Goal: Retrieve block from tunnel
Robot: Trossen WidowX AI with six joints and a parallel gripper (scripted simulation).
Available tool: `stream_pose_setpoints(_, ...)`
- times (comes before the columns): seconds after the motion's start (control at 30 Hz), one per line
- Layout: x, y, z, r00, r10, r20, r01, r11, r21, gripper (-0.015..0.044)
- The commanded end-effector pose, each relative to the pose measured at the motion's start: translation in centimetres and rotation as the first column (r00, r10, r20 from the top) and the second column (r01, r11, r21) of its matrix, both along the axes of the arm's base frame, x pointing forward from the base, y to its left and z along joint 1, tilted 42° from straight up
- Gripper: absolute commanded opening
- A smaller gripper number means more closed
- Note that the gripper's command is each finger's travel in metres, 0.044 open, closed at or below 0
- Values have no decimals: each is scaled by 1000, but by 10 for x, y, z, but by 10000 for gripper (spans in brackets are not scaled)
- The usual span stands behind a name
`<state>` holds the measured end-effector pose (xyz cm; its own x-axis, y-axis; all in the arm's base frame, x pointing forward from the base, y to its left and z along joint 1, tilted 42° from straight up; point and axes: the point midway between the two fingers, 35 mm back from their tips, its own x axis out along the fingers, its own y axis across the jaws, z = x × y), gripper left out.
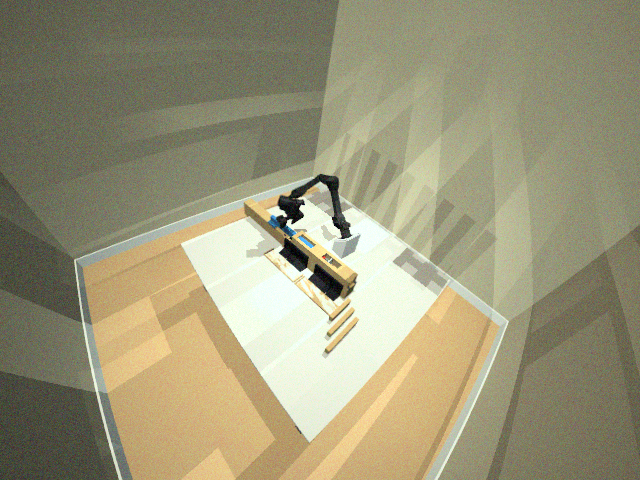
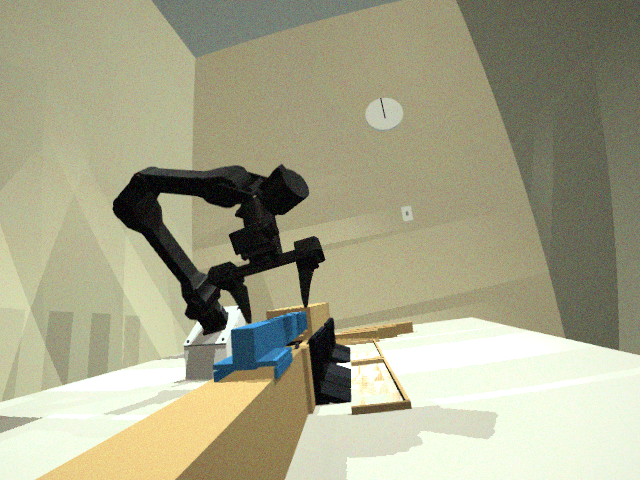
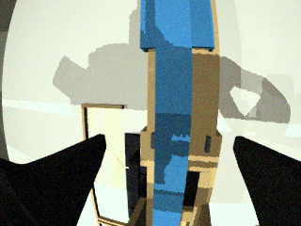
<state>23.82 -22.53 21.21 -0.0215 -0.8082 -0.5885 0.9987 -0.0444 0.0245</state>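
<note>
Overhead — gripper (image 1: pixel 290 221) (image 2: pixel 278 314) (image 3: pixel 171 142) open (wide).

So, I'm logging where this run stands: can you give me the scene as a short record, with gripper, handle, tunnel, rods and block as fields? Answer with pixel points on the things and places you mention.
gripper: open, nothing held, fingers apart on either side of the handle (image 2: pixel 276 314) (image 3: pixel 170 138)
handle: blue handle (image 1: pixel 288 230) (image 2: pixel 244 345) (image 3: pixel 173 85), sticking out of the tunnel's end along the wooden rail (image 1: pixel 258 211) (image 2: pixel 206 413)
tunnel: wooden tunnel (image 1: pixel 316 256) (image 2: pixel 319 313), openings in its top, black panels (image 1: pixel 327 281) (image 2: pixel 323 364) along one side
rods: three wooden rods (image 1: pixel 341 321), loose beyond the tunnel's far end
block: not lifted; cannot tell exactly where it sits
</note>
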Motion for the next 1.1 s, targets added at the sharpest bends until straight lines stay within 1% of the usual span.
stream_pose_setpoints(0.0, 1, -3, 2, 1000, 7, 4, -7, 1000, 3, 440)
stream_pose_setpoints(0.77, -6, -26, -24, 1000, 7, 4, -7, 1000, 1, 440)
stream_pose_setpoints(0.8, -5, -24, -18, 1000, 1, 8, -1, 1000, -5, 414)
stream_pose_setpoints(1.07, -5, -24, -18, 1000, 1, 8, -1, 1000, -5, 204)
